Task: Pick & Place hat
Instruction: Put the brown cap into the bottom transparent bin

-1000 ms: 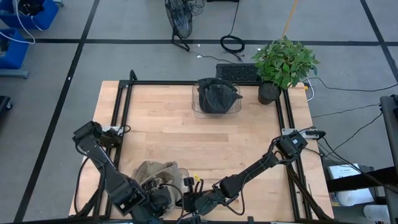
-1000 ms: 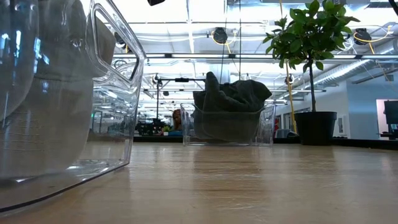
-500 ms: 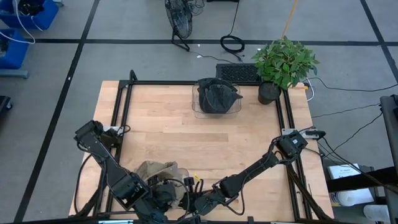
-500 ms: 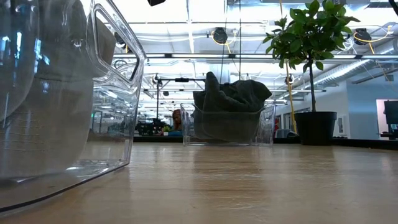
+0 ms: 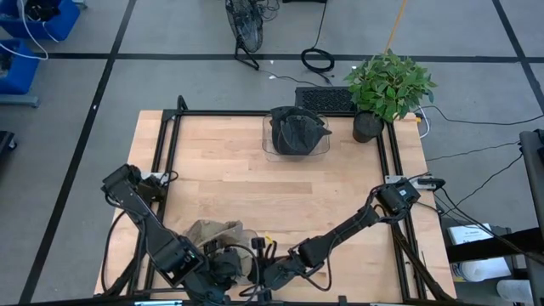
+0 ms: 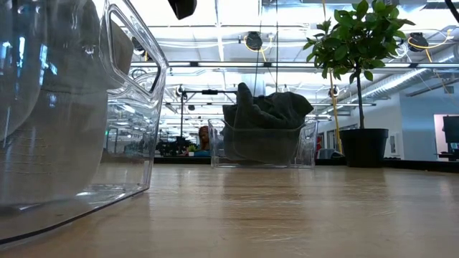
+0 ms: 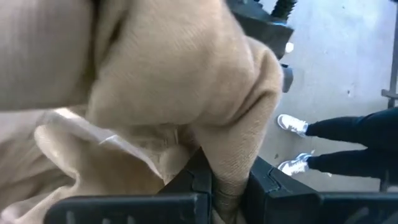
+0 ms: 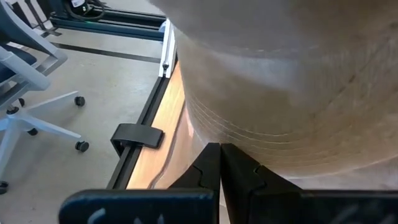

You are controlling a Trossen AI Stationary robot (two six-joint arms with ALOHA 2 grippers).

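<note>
A tan cloth hat [image 5: 212,235] is at the table's near left, with both grippers on it. My left gripper [image 5: 228,265] is at the hat's near side, shut on a fold of its fabric [image 7: 186,93]. My right gripper [image 5: 259,274] reaches in from the right, its fingers shut at the hat's stitched brim [image 8: 280,112]. In the low view a clear bin [image 6: 122,143] stands close on the left, with a beige shape showing behind its wall. Whether the hat touches the bin, I cannot tell. My left gripper pinches a thick fold of the tan fabric [image 7: 231,177] between its two fingers, slanting down from the near left. The cloth bulges out past the fingertips. My right gripper has its shut fingertips [image 8: 210,163] at the edge of the stitched brim [image 8: 231,138], coming nearly level from the right. The brim spreads out above and beyond the fingers.
A second clear bin [image 5: 296,146] at the far middle holds a dark hat [image 6: 267,113]. A potted plant [image 5: 387,85] stands at the far right corner. Black rails [image 5: 166,170] frame the table. A person's legs and shoes [image 7: 298,127] are on the floor beyond the table.
My left gripper has risen a little and rolled slightly, still shut on the tan hat, and the hat's near part has shifted with it. My right gripper has stayed at the brim.
</note>
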